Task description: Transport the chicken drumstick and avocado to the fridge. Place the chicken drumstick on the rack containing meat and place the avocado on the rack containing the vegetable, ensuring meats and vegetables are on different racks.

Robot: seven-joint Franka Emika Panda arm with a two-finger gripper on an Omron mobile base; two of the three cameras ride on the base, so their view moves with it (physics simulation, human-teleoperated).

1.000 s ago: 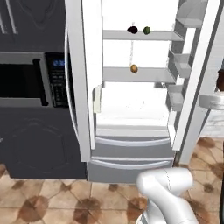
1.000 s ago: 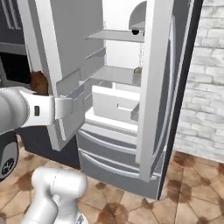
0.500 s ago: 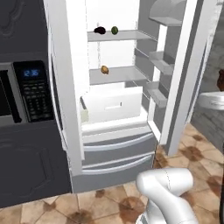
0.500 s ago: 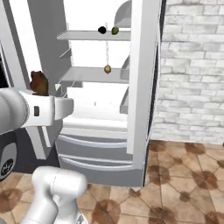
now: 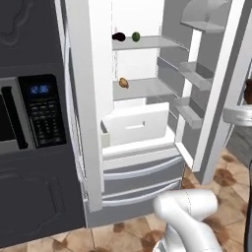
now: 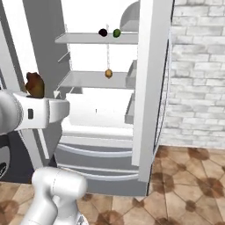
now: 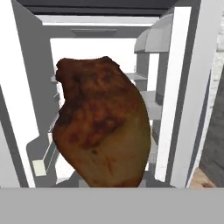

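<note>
Swinging the base until the fridge [image 5: 88, 123] faces us, we keep the gripper [image 7: 114, 181] clamped on the drumstick [image 7: 103, 122], meat [image 5: 123, 82] waiting at twelve o'clock.

Eggplant [image 5: 118, 36] left of avocado [image 5: 136, 36] on upper shelf [image 5: 147, 43], meat lump [image 5: 123, 83] on shelf below [image 5: 142, 88]

Bright, even rendered light, soft faint shadows, no glare; coarse, slightly blurry low-resolution views.

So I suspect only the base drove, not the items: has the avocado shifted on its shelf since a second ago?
No. The avocado sits beside the eggplant on the upper shelf, as before; the whole view shifted, so the camera moved.
</note>
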